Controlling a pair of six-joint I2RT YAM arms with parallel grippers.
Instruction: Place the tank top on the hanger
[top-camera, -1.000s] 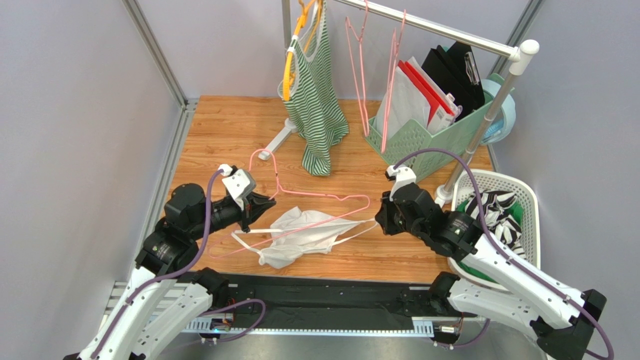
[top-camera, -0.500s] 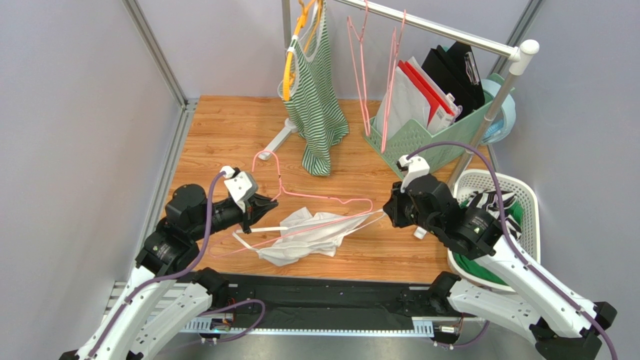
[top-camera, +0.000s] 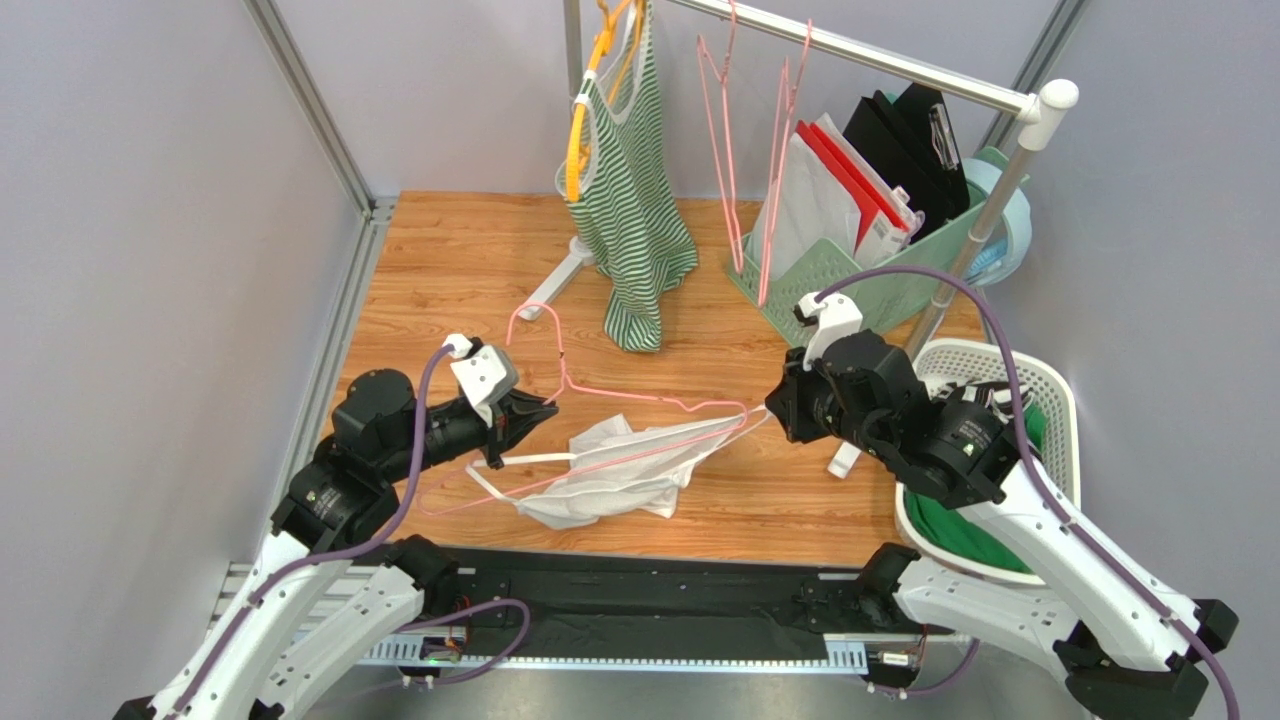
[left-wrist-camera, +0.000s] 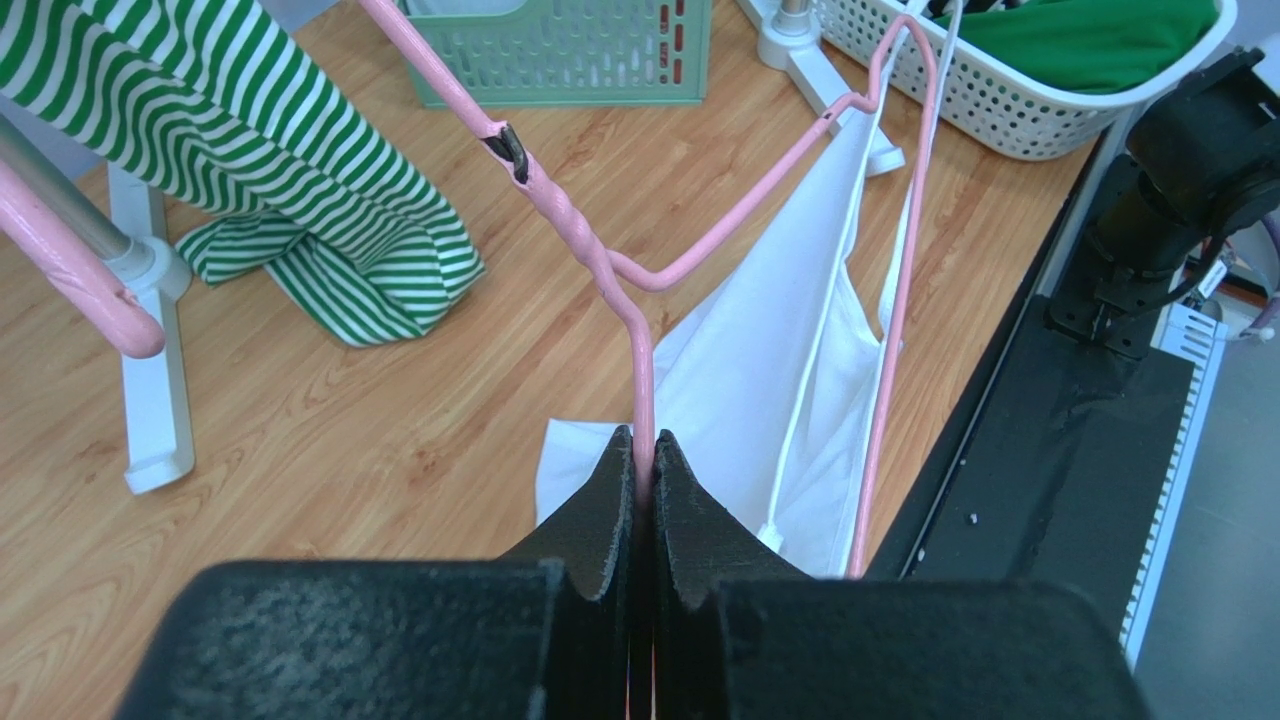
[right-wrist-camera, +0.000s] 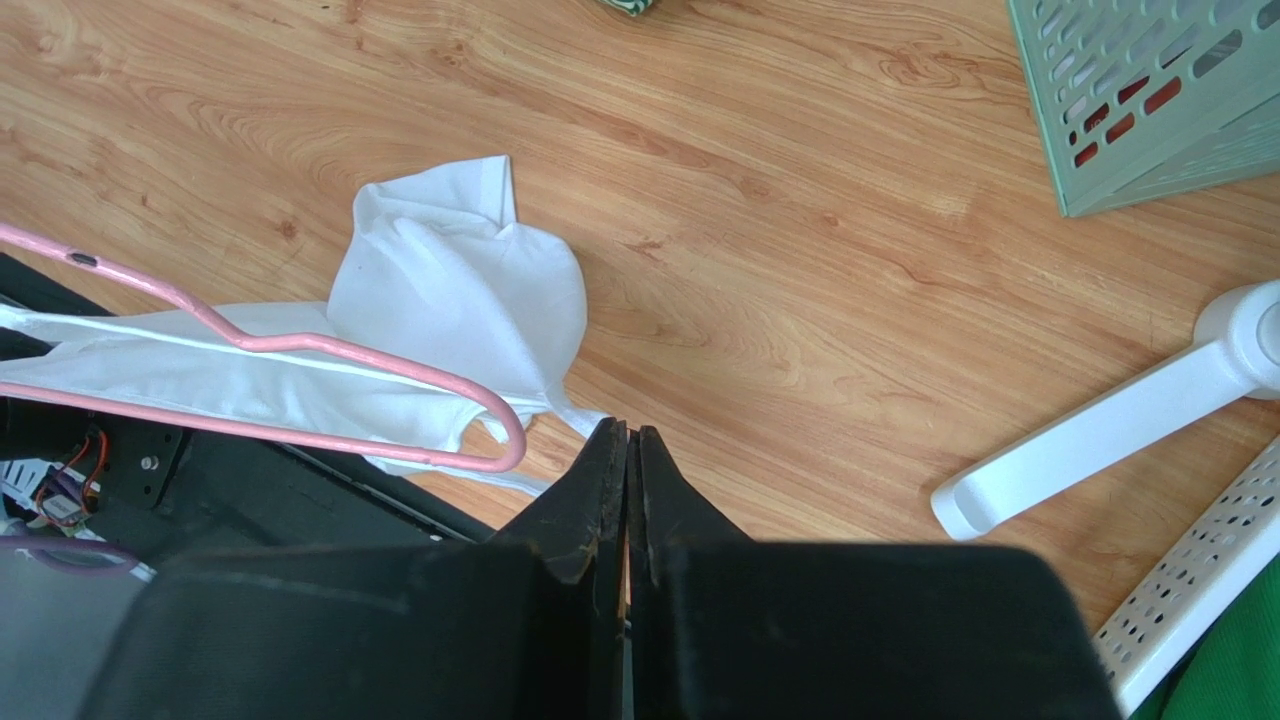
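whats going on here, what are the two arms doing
Two robot arms are working a white tank top onto a pink wire hanger. The left hand is shut on the hanger just below its twisted neck. The right hand looks shut on a thin strap of the tank top, drawn out near the hanger's far end. Most of the top is stretched above the wooden table between the hanger's near end and the right hand, so it is not hung yet.

Bare tabletop far left; striped top, green crate at back.
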